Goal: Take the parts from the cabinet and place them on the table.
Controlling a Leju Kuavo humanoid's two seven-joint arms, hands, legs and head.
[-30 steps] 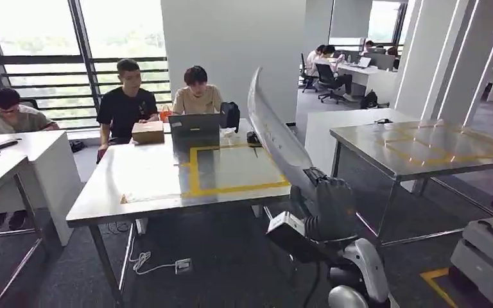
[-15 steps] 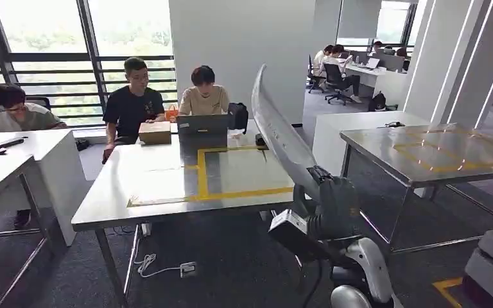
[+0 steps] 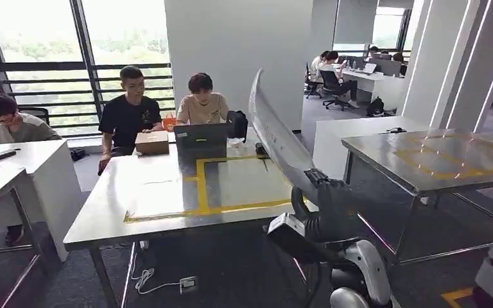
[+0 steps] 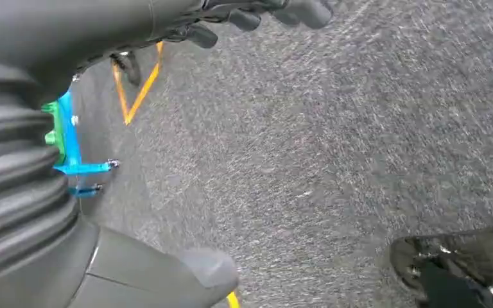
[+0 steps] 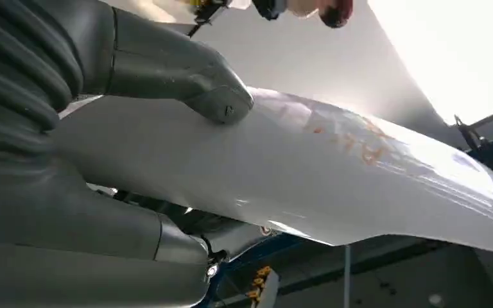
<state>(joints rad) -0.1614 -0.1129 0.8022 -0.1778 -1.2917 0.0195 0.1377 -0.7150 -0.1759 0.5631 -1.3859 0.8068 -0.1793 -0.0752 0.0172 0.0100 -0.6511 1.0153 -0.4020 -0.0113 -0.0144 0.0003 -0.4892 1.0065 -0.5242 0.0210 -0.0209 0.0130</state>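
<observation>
One long white part (image 3: 276, 138), orange writing unreadable, gripped by right hand (image 3: 334, 205) fingers (image 5: 221, 102). Left hand (image 4: 90, 38) fingers spread, holding nothing, above carpet.

Open office: desks (image 3: 359, 74), laptop (image 3: 200, 136)

Right hand (image 3: 334, 205) raised, gripping part (image 3: 276, 138); left hand (image 4: 70, 192) hanging, fingers apart.
</observation>
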